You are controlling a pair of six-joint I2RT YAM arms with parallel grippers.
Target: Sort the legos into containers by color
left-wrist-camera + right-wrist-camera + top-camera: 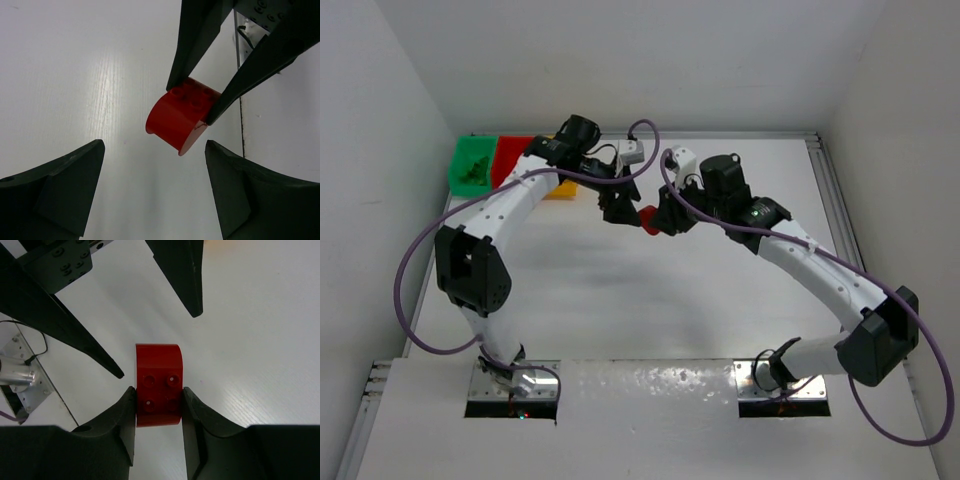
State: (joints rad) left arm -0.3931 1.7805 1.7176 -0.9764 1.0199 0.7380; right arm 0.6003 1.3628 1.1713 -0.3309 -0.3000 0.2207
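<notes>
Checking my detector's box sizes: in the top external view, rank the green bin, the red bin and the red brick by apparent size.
1. green bin, most visible.
2. red bin, partly hidden by the left arm, so unsure against green.
3. red brick, far smallest.

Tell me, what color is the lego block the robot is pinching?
Red. The right gripper pinches the lego block, best seen in the right wrist view.

a red curved lego brick [157, 371] with four studs (one side rounded) is pinched in the right gripper [158, 401] over mid-counter. the joined containers [468, 148] sit at the far left corner: green, red, then yellow, partly hidden.
</notes>
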